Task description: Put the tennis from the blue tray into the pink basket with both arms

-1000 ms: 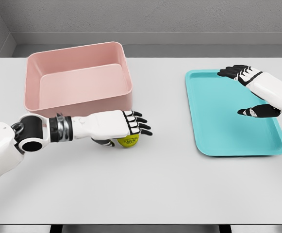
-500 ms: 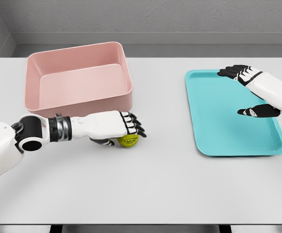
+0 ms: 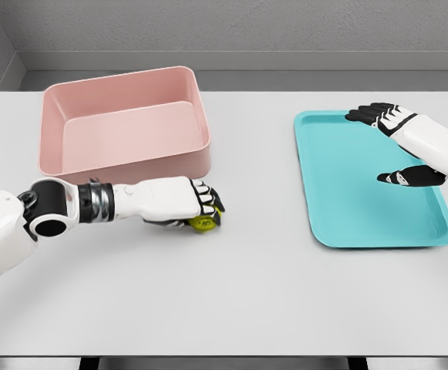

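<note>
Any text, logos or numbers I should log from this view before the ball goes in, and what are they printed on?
Tennis ball: a dark mark shows on its yellow face under the left hand, too small and too covered by the fingers to read.
Pink basket: no text.
Blue tray: no text.
Table, both arms and the right hand: no text visible.
</note>
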{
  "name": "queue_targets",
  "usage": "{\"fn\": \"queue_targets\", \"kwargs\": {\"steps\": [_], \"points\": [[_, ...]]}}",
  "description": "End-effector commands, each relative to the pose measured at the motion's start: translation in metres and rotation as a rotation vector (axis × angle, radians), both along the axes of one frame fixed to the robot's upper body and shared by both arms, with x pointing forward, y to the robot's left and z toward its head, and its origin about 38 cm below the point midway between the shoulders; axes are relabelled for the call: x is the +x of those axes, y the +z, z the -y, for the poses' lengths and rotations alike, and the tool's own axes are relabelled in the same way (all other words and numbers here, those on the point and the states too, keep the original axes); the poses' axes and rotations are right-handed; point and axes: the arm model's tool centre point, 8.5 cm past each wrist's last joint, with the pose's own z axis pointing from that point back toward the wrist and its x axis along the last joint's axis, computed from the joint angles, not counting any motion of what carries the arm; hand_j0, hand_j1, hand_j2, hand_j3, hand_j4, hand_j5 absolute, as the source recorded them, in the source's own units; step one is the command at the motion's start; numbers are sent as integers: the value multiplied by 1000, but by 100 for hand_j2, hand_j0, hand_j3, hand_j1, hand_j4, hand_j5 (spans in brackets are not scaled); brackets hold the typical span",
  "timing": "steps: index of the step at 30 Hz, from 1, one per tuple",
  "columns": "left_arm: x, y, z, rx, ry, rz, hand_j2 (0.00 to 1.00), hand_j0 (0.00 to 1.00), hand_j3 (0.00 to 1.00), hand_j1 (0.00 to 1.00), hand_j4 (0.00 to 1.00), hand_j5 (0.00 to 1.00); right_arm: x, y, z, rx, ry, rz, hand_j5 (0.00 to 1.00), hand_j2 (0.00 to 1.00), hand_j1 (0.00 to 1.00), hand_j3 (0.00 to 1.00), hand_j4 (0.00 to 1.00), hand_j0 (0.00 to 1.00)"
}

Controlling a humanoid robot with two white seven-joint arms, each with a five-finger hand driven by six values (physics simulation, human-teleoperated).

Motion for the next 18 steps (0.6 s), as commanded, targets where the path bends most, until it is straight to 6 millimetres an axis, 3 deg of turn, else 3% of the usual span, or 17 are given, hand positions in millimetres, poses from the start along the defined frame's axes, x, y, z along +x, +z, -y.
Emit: {"fn": "queue_targets", "kwargs": {"steps": [1, 11, 18], "points": [[0, 1, 0, -7, 2, -4, 53, 53, 53, 53, 53, 53, 0, 0, 1, 7, -1, -2, 100, 100, 100, 100, 100, 100], [2, 23, 5, -49, -19, 19, 54, 54, 54, 54, 54, 54, 0, 1, 1, 5, -1, -1, 100, 100, 100, 100, 100, 100], [5, 38, -7, -55, -7, 32, 54, 54, 54, 54, 54, 54, 0, 1, 0, 7, 0, -1, 100, 100, 100, 100, 100, 100]]}}
